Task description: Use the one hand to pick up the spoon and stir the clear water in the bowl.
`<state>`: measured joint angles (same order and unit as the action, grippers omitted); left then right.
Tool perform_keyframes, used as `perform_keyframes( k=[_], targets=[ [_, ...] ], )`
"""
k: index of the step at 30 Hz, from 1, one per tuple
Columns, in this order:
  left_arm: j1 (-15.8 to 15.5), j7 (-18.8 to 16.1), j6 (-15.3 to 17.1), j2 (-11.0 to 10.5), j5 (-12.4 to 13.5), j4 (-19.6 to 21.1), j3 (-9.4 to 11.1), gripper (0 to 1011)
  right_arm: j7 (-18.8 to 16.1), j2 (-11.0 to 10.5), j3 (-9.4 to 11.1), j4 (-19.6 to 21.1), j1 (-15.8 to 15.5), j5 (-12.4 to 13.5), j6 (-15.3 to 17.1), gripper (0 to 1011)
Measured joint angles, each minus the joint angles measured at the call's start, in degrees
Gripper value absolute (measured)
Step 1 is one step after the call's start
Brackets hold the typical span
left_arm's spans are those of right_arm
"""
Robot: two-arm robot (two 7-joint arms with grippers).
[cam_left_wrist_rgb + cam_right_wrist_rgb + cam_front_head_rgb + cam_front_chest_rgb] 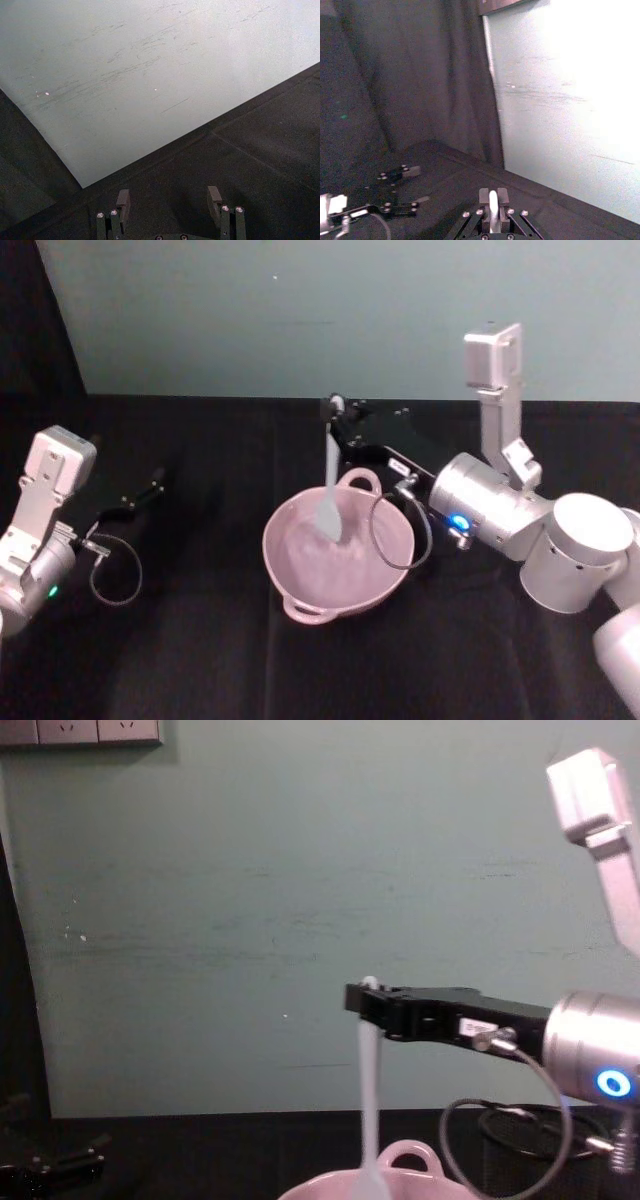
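A pale pink bowl (300, 565) with small loop handles sits mid-table; its rim (405, 1160) shows at the bottom of the chest view. My right gripper (337, 416) hangs above the bowl's far side, shut on the top of the white spoon (330, 480). The spoon (369, 1100) hangs nearly straight down and its flat head dips inside the bowl. In the right wrist view the spoon handle (493, 209) sits pinched between the fingers. My left gripper (155, 480) rests open at the far left of the table; its fingers (215, 196) hold nothing.
Black cloth covers the table (200, 660), with a pale green wall (300, 310) behind it. A dark curtain (410, 75) hangs at the left. A cable loop (400, 530) from my right wrist hangs over the bowl's right rim.
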<state>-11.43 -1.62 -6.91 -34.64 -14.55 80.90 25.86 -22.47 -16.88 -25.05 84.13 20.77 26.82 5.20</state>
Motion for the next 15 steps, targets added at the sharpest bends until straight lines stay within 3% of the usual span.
perform_keyframes(
  k=[7,15],
  targets=[
    [0.00,0.00,0.00,0.00,0.00,0.00,0.00,1011,1.33,-2.05,2.15,2.55,-2.16,0.39,0.17,108],
    [0.00,0.00,0.00,0.00,0.00,0.00,0.00,1011,2.34,-4.44,2.82,6.87,-5.01,-0.14,1.68,107]
  ],
)
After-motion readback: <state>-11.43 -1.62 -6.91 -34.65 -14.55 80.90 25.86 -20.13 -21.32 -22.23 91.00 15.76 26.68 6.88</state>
